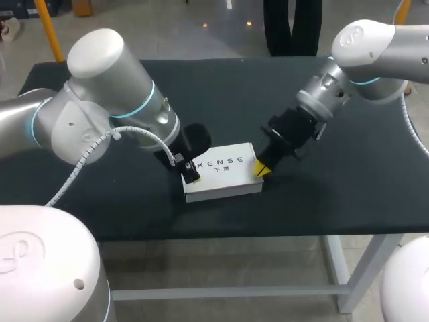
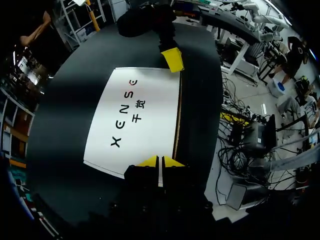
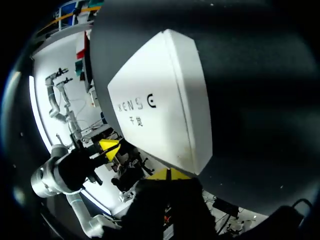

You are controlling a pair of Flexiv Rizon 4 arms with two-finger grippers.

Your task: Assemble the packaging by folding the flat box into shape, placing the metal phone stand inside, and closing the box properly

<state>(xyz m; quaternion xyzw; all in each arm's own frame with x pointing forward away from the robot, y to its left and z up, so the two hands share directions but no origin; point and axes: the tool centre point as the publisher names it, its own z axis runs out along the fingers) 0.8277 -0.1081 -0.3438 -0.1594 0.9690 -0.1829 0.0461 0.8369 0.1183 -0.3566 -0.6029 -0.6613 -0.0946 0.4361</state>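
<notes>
1. Closing looks like the step in hand. The box (image 1: 224, 176) lies lid-up and folded into shape just below the middle of the head view, on the dark table (image 1: 335, 194). Its printed top face is flat and no flap stands up. No phone stand shows in any view, so we cannot tell whether it is inside.

2. Our left gripper (image 1: 192, 176) sits at the box's left end. In the left wrist view its yellow tips (image 2: 161, 161) are pressed together with only a hairline between them, and they hover just above the near edge of the box (image 2: 135, 115). It pinches nothing.

3. Our right gripper (image 1: 262, 169) sits at the right end of the box. Its tips (image 3: 170, 174) are likewise pressed together, just against the end face of the box (image 3: 160, 115), and they hold nothing.

4. We judge the task nearly done. The next move calls for a clean lift away without dragging the light box.

5. The box's long axis runs left to right across the head view, from one gripper to the other. Its right end is tipped slightly towards the upper right, and its broad printed face points up.
</notes>
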